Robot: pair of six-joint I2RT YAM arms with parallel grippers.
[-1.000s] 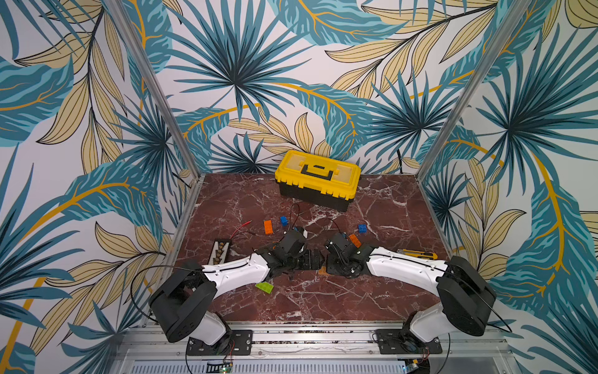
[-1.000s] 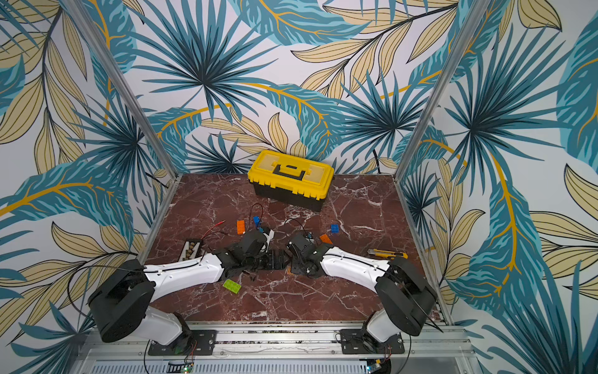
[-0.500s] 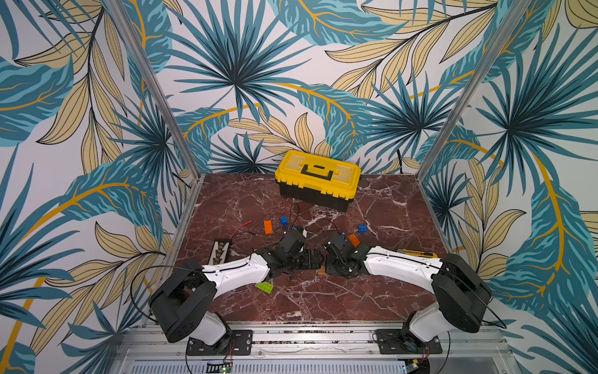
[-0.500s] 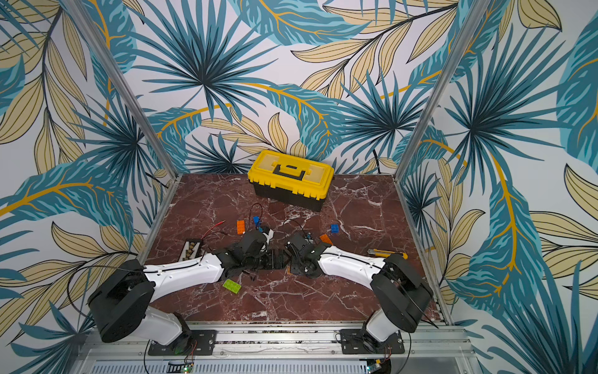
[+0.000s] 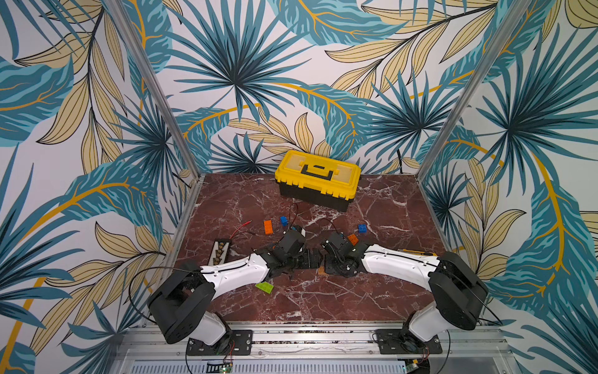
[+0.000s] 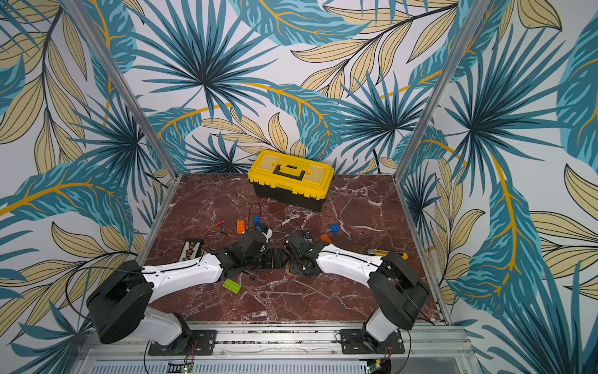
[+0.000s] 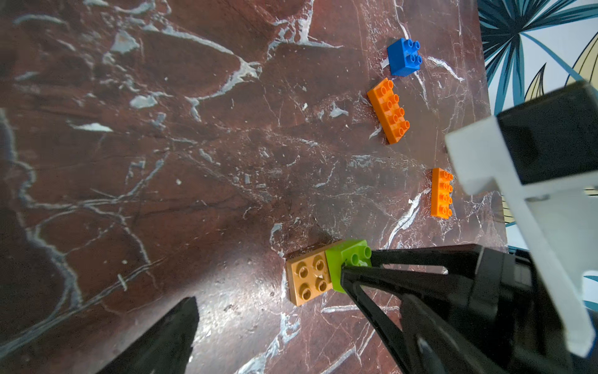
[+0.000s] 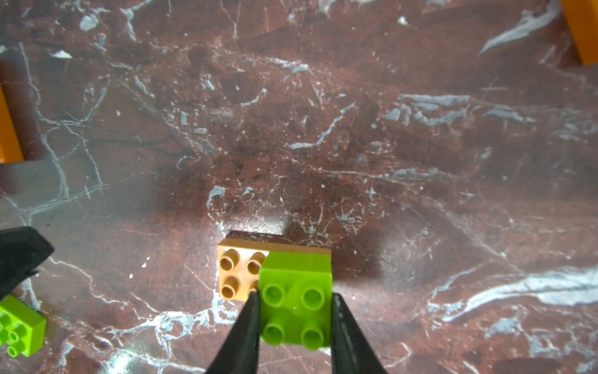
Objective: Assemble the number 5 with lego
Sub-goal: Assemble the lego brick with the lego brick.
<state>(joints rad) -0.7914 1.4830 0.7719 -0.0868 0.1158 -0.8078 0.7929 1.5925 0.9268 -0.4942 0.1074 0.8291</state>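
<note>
Right end effector (image 8: 295,294) clamping green brick (image 8: 296,275), atop tan brick (image 8: 238,275)

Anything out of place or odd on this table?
Nothing spilled or broken. Two non-lego strays share the table: a black strip with loose wires by the left arm, a utility knife beside the right arm.

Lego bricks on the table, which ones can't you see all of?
- Tan brick: right wrist view, half covered by the small lime green brick on it.
- Orange brick: right wrist view, cut off by the picture's edge.
- Other lime green brick: right wrist view, cut off by the edge.
- Those stacked two, both top views: nearly all hidden under the left arm and right arm.
</note>
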